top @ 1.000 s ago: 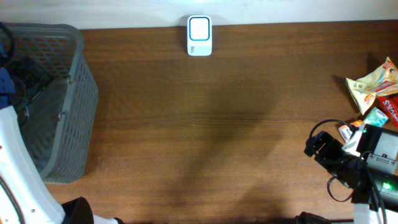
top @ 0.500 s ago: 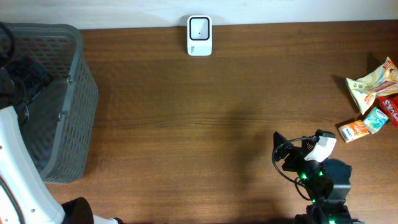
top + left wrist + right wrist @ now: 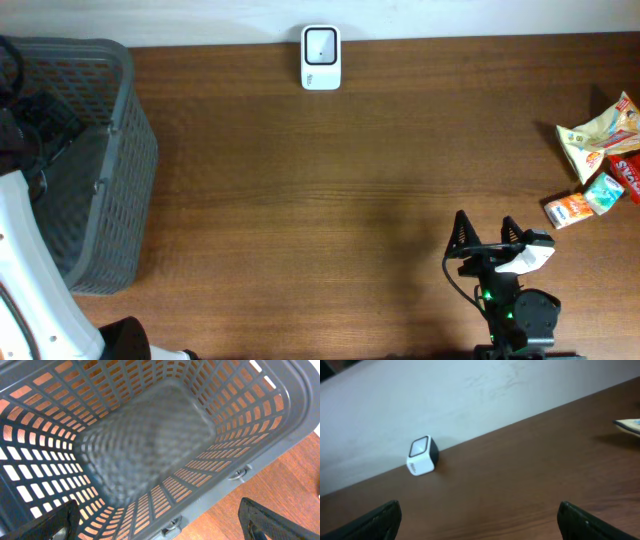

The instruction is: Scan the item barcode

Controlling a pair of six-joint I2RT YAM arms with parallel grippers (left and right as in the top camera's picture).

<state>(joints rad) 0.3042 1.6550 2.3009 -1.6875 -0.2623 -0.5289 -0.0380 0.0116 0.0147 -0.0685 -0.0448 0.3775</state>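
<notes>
Right arm has swung away from the snack packets (image 3: 598,160) at the right edge of the table (image 3: 320,200) and now sits near the front edge, right of centre. The right gripper (image 3: 485,238) points toward the far side, its jaws spread wide with nothing between them. The snack packets lie in a loose cluster, well apart from it: a yellow bag, a red packet, a small teal packet and a small orange box (image 3: 567,210). A white scanner (image 3: 321,58) stands at the far edge, near the middle. At the left, the left gripper (image 3: 160,527) hangs over the grey basket (image 3: 120,180), jaws wide apart, holding nothing.
</notes>
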